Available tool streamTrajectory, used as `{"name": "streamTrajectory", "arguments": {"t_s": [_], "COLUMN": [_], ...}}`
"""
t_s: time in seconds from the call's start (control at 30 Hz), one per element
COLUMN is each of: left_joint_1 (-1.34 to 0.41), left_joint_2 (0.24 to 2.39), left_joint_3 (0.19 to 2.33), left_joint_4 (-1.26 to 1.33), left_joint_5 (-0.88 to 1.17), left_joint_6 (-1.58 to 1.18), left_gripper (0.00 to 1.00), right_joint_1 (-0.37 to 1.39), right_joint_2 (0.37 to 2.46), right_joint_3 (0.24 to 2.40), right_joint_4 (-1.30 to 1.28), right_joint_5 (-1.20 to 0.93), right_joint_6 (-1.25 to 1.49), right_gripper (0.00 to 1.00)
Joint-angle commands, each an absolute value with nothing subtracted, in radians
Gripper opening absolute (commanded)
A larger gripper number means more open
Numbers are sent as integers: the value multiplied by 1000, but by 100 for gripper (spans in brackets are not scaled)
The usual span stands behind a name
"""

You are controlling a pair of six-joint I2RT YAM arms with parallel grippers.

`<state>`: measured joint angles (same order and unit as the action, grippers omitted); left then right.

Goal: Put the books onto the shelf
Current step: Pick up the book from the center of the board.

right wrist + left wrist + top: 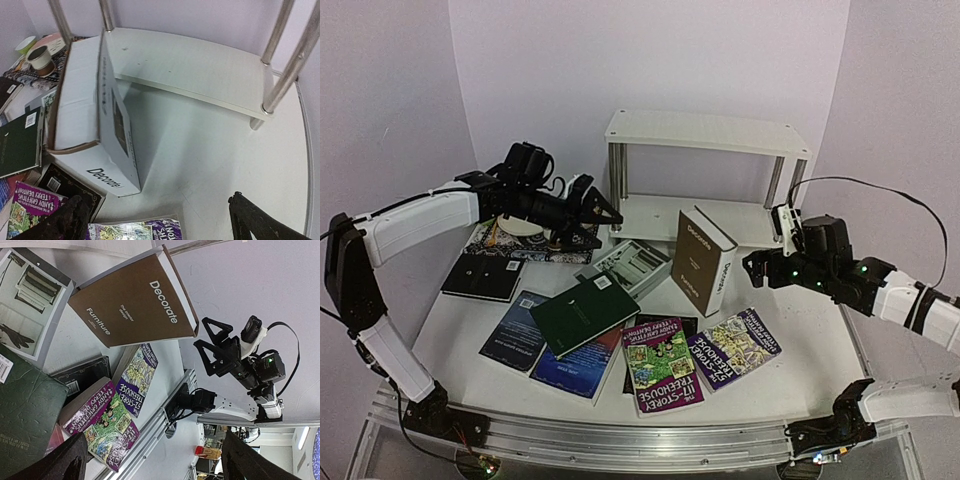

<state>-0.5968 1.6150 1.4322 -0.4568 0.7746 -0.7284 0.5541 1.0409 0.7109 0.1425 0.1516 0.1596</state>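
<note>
The thick "Decorate" book (703, 262) stands upright on the table in front of the shelf (705, 133), a white two-tier unit on chrome legs. Other books lie flat nearer me: dark green (585, 313), blue (560, 360), two purple paperbacks (663, 362) (735, 347), black (483, 277) and a grey-white one (625, 265). My left gripper (610, 214) hangs open left of "Decorate" (135, 302), facing it, holding nothing. My right gripper (754, 268) is open just right of that book (90, 115), apart from it. The shelf's lower board (195, 67) is bare.
A patterned placemat (520, 245) with a bowl and small cups sits at the back left behind my left arm. Chrome legs (280, 30) stand at the shelf's corners. The table's front rail (620, 435) runs along the near edge. The right arm (250, 365) shows in the left wrist view.
</note>
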Motion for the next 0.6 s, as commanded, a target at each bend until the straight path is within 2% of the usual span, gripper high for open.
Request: {"name": "streamTrajectory", "arguments": {"t_s": [0.0, 0.23, 0.57], "left_joint_1": [-601, -601, -604], "left_joint_2": [1553, 1510, 1457], "left_joint_3": [1420, 1368, 1331], "left_joint_4": [-451, -452, -462], "left_joint_5": [784, 771, 741], "left_joint_6": [-704, -715, -726], "left_gripper": [94, 94, 94], "right_joint_1": [550, 551, 554], "right_joint_2": [1031, 1049, 1038], "right_joint_3": [703, 660, 396], "right_joint_4": [109, 97, 531], "right_joint_5": [232, 235, 148], "right_joint_6": [285, 317, 169], "right_gripper": [98, 98, 98]}}
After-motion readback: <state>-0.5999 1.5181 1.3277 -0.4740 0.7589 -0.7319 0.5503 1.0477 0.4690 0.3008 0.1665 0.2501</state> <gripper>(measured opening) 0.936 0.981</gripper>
